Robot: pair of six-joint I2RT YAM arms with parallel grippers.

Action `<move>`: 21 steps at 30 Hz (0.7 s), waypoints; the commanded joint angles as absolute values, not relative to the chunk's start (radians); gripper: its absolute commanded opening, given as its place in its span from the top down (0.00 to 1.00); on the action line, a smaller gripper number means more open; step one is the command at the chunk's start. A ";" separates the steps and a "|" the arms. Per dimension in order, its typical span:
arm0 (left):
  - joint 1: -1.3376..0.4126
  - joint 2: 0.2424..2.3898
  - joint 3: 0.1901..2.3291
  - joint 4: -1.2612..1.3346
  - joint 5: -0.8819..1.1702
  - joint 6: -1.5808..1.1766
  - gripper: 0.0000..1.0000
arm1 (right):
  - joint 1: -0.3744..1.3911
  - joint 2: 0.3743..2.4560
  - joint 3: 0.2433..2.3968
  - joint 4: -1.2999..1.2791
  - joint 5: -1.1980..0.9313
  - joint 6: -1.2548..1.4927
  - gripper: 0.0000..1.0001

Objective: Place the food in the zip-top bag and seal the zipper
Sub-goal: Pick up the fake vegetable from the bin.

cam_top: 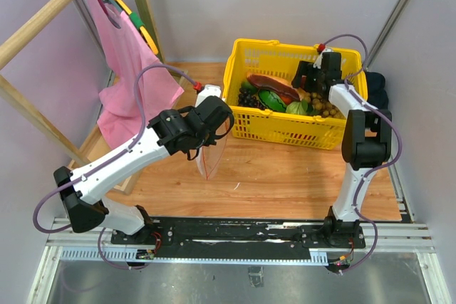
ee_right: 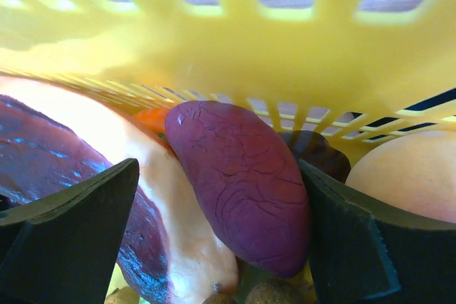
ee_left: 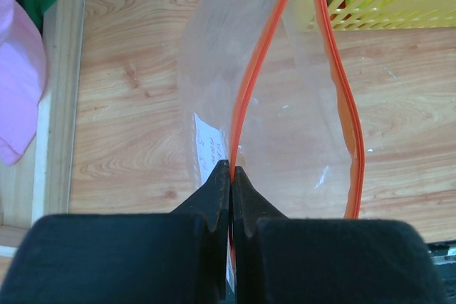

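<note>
**Bag pinched at left, purple piece straddled at right**

Left gripper point(ee_left: 230, 172) is clenched on the mouth edge of the clear, crinkly zip-top plastic bag point(ee_left: 285, 105), fingers pressed together right at the thin red-orange zipper strip point(ee_left: 249, 83). The bag hangs from it above the wooden table point(cam_top: 285, 183), just beside the front wall of the yellow plastic mesh basket point(cam_top: 285, 129), with its mouth gaping in a loop.

The right gripper point(ee_right: 219, 169) is down inside the basket, jaws spread wide on either side of a purplish, wrinkled oval piece of toy food point(ee_right: 242, 190). One finger sits right against the piece; the other stands apart from it. A long brown bread roll point(ee_right: 64, 161) lies to one side, and an orange-yellow peach-like fruit point(ee_right: 413, 176) to the other.
</note>
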State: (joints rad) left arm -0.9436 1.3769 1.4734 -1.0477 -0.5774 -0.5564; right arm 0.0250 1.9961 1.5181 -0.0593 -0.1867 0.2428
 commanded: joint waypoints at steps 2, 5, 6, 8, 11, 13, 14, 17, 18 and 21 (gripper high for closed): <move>-0.937 1.388 1.468 -1.024 -0.574 -0.549 1.00 | -0.008 2.001 1.465 0.065 -0.205 0.363 0.14; -0.937 1.388 1.467 -1.024 -0.573 -0.551 1.00 | -0.009 1.998 1.453 0.089 -0.182 0.395 0.23; -0.937 1.388 1.467 -1.024 -0.572 -0.551 1.00 | -0.009 1.997 1.444 0.101 -0.178 0.404 0.26; -0.937 1.385 1.464 -1.025 -0.574 -0.553 1.00 | -0.012 1.995 1.435 0.118 -0.176 0.421 0.34; -0.937 1.380 1.463 -1.025 -0.575 -0.555 1.00 | -0.014 1.987 1.422 0.140 -0.183 0.423 0.49; -0.937 1.377 1.463 -1.024 -0.576 -0.557 1.00 | -0.014 1.972 1.411 0.163 -0.203 0.412 0.56; -0.937 1.375 1.463 -1.023 -0.575 -0.558 1.00 | -0.013 1.952 1.404 0.178 -0.215 0.405 0.60; -0.936 1.367 1.460 -1.017 -0.570 -0.561 1.00 | -0.014 1.910 1.382 0.206 -0.238 0.382 0.71; -0.937 1.364 1.458 -1.013 -0.568 -0.561 1.00 | -0.014 1.895 1.375 0.214 -0.246 0.376 0.73; -0.937 1.352 1.450 -1.001 -0.566 -0.566 0.99 | -0.014 1.853 1.348 0.237 -0.267 0.362 0.79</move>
State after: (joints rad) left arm -0.9436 1.3804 1.4647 -1.0348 -0.5663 -0.5575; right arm -0.0017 1.9415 1.3754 0.1658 -0.2214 0.3889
